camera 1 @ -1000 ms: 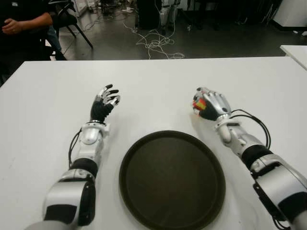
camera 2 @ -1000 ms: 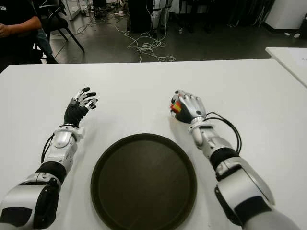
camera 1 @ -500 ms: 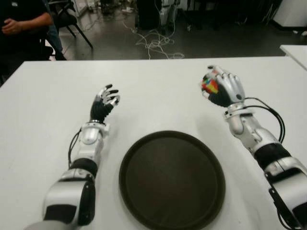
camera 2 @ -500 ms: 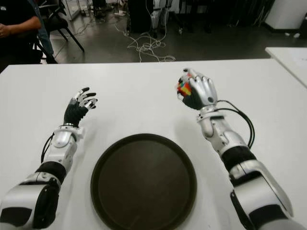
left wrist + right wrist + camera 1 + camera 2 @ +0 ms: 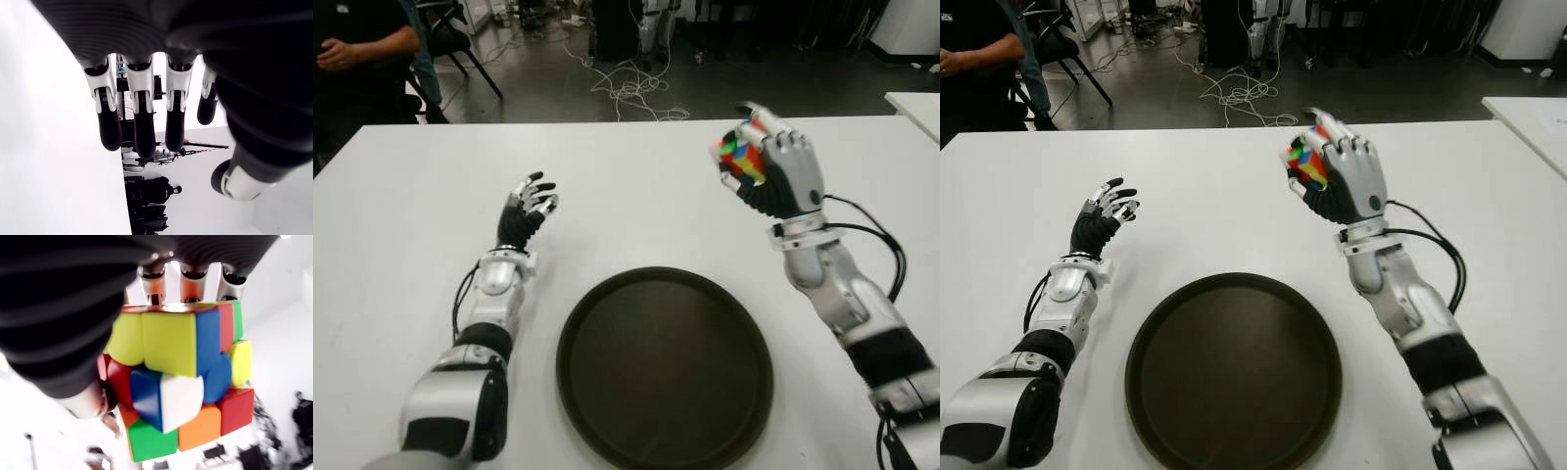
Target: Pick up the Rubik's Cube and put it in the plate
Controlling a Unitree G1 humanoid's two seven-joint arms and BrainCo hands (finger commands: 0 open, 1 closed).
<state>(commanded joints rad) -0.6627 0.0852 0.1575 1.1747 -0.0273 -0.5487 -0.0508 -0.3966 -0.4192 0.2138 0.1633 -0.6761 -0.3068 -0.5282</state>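
- Right robot hand is clamped on the Rubik's Cube, held up off the white counter, at about 1 o'clock from the plate.
- Right wrist view: cube sits against the palm, fingers curled over its far side. Its layers look twisted out of line, so the faces aren't flat. Grip looks firm, but the uneven faces could let it slip, I'd guess.
- Left robot hand shows at about 10 o'clock from the plate, fingers apart and relaxed, holding nothing. Idle; can't tell if it touches the counter.
- Plate is dark, round, low-rimmed and bare, near the front edge of the counter between the two arms.
- Step in hand: carry the cube to the plate, lift done and placing not yet done.
- To do it well: bring the hand toward 7 o'clock until the cube is over the plate's middle, not the rim.
- Hold the cube well above the rim on the way so it doesn't clip the edge.
- Lower close to the plate before letting go; a drop from height would likely bounce or roll it out.
- Loosen the fingers only once the cube is on or just above the plate floor, then lift straight up.
- A person sits beyond the counter's far left corner, well clear of the path.
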